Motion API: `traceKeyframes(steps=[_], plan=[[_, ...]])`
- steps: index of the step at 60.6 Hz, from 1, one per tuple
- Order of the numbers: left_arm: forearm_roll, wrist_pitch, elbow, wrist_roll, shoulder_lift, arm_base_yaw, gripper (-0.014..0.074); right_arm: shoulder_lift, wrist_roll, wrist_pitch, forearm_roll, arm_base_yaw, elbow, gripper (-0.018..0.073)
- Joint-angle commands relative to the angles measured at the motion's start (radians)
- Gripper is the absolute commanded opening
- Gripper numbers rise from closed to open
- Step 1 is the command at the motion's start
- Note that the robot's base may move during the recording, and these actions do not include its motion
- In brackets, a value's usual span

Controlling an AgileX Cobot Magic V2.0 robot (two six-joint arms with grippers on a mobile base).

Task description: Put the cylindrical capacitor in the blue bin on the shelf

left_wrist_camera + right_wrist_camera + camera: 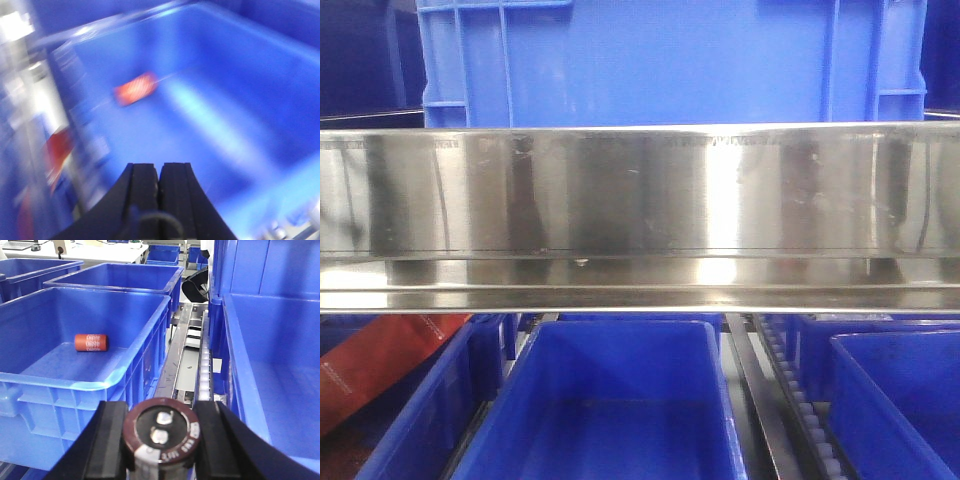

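Note:
A small orange-red can with white print lies on its side on the floor of a blue bin [60,380]. The blurred left wrist view shows the same can [136,88] inside that bin [250,75]. My left gripper [159,167] hangs above the bin, shut and empty, short of the can. My right gripper [161,410] is shut on the cylindrical capacitor, a dark brown cylinder [162,432] with two metal terminals on its end, beside the bin's right corner. The steel shelf [640,200] rail fills the front view; no gripper shows there.
Under the rail stand several blue bins, one in the middle [610,328]. A red package [380,365] lies in the left one. Another blue bin [670,60] sits on the tier above. A roller track [204,370] runs between the orange-red can's bin and a bin at right [240,365].

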Motion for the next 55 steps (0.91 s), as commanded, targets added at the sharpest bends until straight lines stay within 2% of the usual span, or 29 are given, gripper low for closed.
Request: traceKeyframes(steps=[1,7,16,24,41,48,55], plan=[[-0.021,-0.057,0.135,-0.001,-0.128,0.025,-0.0111,0.011,-0.003,-0.040,0.000,0.002,-0.009,-0.0162],[-0.025,-0.108,0.271,-0.003,-0.262,0.042,-0.0111,0.044,-0.006,-0.044,0.000,0.002,-0.028,-0.0162],[-0.025,-0.196,0.446,-0.048,-0.469,0.053,-0.0111,0.155,-0.055,-0.044,0.000,0.010,-0.123,-0.0162],[-0.025,-0.206,0.528,-0.048,-0.587,0.053,-0.0111,0.297,-0.084,-0.044,0.000,0.084,-0.267,-0.0162],[-0.045,-0.184,0.558,-0.049,-0.634,0.053,-0.0111,0.689,-0.092,-0.034,0.000,0.297,-0.615,-0.0162],[-0.068,-0.184,0.558,-0.049,-0.634,0.053,-0.0111,0.854,-0.092,-0.006,0.002,0.339,-0.727,-0.0162],[-0.092,-0.183,0.558,-0.049,-0.634,0.053,-0.0111,0.976,-0.092,0.029,0.037,0.341,-0.793,-0.0162]])
